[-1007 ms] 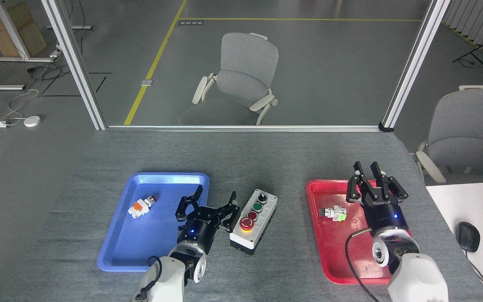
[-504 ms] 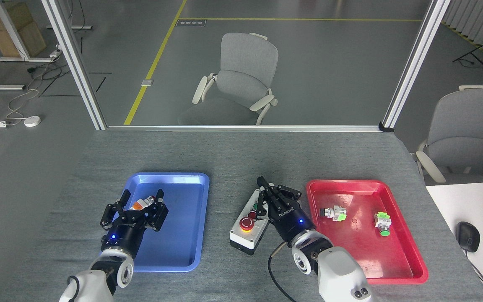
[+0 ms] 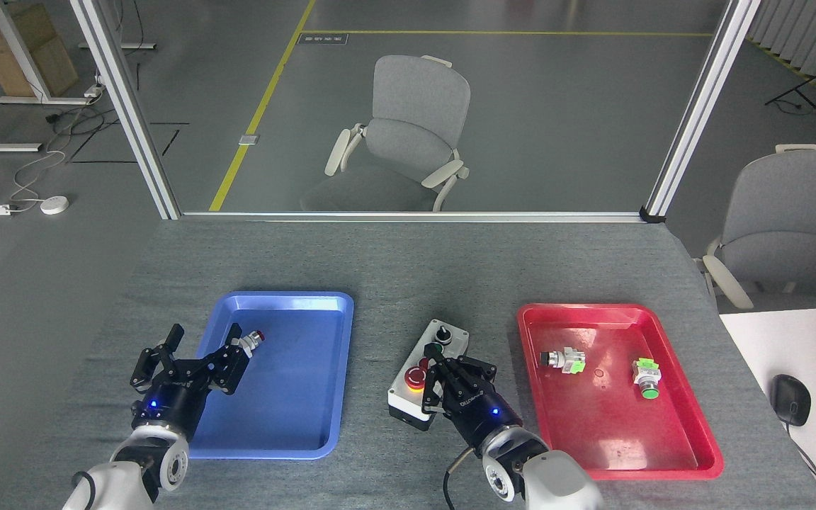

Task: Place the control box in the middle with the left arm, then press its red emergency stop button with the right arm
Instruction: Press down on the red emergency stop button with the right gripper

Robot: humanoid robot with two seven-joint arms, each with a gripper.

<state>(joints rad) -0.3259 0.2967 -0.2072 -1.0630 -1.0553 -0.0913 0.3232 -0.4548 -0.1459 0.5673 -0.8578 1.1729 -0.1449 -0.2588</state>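
The control box lies on the grey cloth in the middle, between the two trays, with its black knob showing at the far end. My right gripper hovers over the box's middle with its fingers drawn together, shut on nothing. It covers the green and small red buttons. The red emergency stop button, with its yellow ring, peeks out just left of the fingertips; I cannot tell if they touch. My left gripper stands open over the blue tray's left edge, holding nothing.
The blue tray holds a loose orange-white push-button just right of my left gripper. The red tray holds two loose push-buttons. A white desk with a mouse stands at the right.
My right gripper slid back along the box from its far half to the green button near its middle. My left gripper drew left and back to the blue tray's edge.
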